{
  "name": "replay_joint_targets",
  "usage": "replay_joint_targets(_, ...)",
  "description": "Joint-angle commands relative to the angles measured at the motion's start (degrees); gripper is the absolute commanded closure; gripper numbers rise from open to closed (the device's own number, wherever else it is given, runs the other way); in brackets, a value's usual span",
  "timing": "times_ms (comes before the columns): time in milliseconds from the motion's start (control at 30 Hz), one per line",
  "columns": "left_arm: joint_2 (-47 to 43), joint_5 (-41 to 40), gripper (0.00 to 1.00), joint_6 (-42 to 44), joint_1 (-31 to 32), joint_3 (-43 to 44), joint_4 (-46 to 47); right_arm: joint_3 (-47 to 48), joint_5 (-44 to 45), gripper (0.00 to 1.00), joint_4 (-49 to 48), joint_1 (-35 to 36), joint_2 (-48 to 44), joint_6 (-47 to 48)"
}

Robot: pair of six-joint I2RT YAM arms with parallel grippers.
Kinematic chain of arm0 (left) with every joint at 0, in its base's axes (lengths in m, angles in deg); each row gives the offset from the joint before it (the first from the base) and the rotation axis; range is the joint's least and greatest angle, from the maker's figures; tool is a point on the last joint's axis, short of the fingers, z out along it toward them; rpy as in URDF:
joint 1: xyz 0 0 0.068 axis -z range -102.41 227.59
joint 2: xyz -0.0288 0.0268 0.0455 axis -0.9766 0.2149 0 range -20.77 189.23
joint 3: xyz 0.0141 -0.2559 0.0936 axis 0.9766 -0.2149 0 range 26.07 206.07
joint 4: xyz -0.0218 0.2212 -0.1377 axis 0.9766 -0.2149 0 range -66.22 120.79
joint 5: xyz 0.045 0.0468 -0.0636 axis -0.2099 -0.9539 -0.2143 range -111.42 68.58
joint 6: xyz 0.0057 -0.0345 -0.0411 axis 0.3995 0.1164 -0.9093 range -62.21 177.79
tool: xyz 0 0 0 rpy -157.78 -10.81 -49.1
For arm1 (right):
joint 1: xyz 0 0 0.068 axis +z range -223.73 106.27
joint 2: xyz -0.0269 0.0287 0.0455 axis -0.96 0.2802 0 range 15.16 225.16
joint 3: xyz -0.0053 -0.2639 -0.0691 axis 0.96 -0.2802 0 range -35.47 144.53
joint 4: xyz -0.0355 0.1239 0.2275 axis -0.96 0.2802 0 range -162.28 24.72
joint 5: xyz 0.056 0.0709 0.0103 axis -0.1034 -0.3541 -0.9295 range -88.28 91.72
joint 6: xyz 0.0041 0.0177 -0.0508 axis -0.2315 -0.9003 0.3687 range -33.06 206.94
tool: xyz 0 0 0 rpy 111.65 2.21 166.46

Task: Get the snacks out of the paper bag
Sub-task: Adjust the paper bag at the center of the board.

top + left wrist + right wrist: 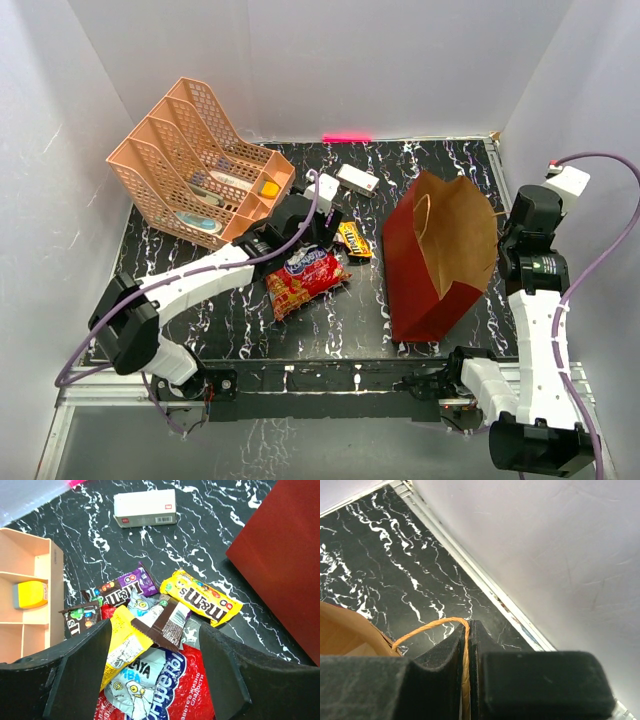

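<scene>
1. At the right of the table, the paper bag (440,255) is held by one cord handle (427,628), which is pinched between the pressed-together jaws of the right gripper (469,635).
2. The thin cord could slip out or tear from the paper if it is pulled hard. The bag would then stand on its own.
3. Left of the bag, the red chip bag (305,280) is found lying on the table, with the yellow packet (202,597), purple packet (131,585) and brown packet (75,620) heaped at its far end.
4. The left gripper (155,645) is spread wide well above this heap, and nothing is clamped. If it is closed here, only air would be caught.
5. The inside of the bag is seen only in part, so a snack could be overlooked.
6. The white box (145,509) and file rack (190,165) are near and could be knocked by a sweep of the left arm.
</scene>
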Motion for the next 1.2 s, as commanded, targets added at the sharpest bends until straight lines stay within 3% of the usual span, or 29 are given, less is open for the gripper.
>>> replay_joint_targets(0,-5.0,-3.1,0.30,2.7,1.1,-1.3,3.7,0.9,5.8,0.92,-2.3,-0.9,-1.8,0.8)
replay_joint_targets(400,-6.0,-10.5,0.27,5.7,4.8,-2.9,6.2,-1.1,13.8,0.92,-2.6,-1.1,-6.2,3.0)
replay_joint_targets(667,-6.3,-10.0,0.26,2.4,5.1,-3.3,6.8,-4.7,3.9,0.91,-3.5,-1.1,-8.2,2.9)
replay_joint_targets(767,-9.1,-10.9,0.24,2.5,5.2,-4.4,8.6,-4.1,1.8,0.86,-3.3,-1.1,-9.0,2.9)
replay_joint_targets(967,-11.2,-13.1,0.19,2.1,5.0,-5.3,10.3,-1.1,-1.5,0.71,-1.5,-1.1,-9.1,2.7)
replay_joint_targets(1033,-11.4,-12.8,0.19,2.3,4.6,-5.1,10.0,-0.3,-2.7,0.56,-1.2,-1.1,-9.4,2.4)
replay_joint_targets(1100,-11.5,-11.7,0.17,0.8,2.7,-4.5,8.1,0.9,-4.1,0.32,-0.6,-1.2,-9.3,2.4)
replay_joint_targets(1167,-12.3,-8.9,0.17,-3.3,-1.2,-3.9,5.4,2.2,-5.9,0.17,-0.5,-1.1,-9.5,2.6)
